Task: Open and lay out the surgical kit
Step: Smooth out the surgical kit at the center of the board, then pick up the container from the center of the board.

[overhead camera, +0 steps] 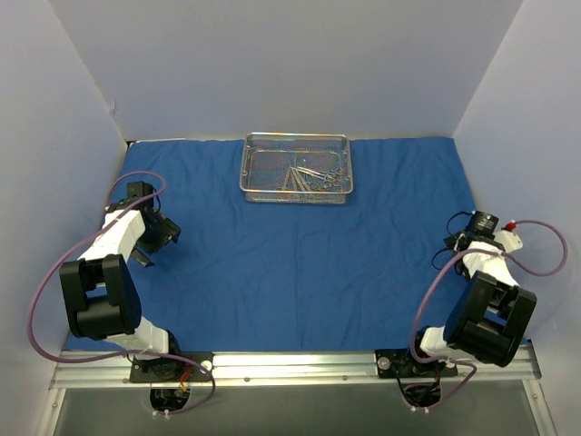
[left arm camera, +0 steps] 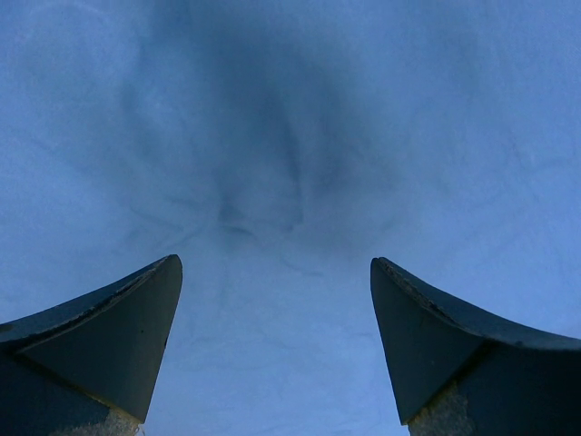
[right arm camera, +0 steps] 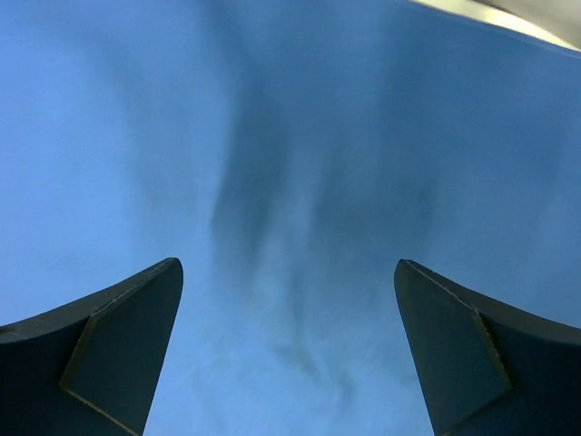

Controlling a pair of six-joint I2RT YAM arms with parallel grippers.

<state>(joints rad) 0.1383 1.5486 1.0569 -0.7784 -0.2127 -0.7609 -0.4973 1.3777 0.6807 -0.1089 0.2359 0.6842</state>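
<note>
Wrap [overhead camera: 300,263] spread flat — royal blue, mesh tray [overhead camera: 266,169] holding steel instruments [overhead camera: 313,178]

Royal-blue cloth wrap [overhead camera: 300,254] lies spread open, lightly wrinkled. Silver wire-mesh tray [overhead camera: 257,173] sits upright at its far edge, centred. Steel ring-handled instruments [overhead camera: 313,178] lie clustered inside the tray's right half.

Left end effector [left arm camera: 274,260], right end effector [right arm camera: 288,262], agape
</note>
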